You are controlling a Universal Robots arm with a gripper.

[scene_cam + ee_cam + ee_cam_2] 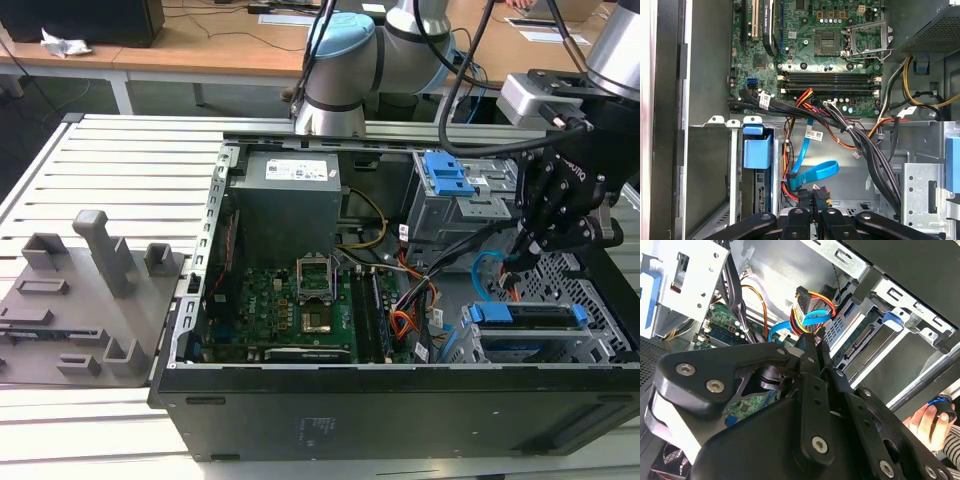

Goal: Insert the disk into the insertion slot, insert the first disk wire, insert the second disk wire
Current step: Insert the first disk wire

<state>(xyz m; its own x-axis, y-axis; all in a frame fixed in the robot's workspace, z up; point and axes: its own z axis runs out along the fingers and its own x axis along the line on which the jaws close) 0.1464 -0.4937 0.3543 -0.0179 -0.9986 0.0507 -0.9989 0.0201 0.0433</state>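
While one disk (525,316) sits seated in the insertion slot (603,318), one gripper (812,197) clamps a connector.
Seen in the exterior view, the single blue-framed disk lies in the low perforated cage at the case's near corner, on the exterior view's right. In the first wrist view the two fingers (801,205) stand nearly together, pinching one black connector (814,189) beside one flat blue cable (812,172) and one bundle of red and yellow wires (786,186); which of them it ends, I cannot tell.
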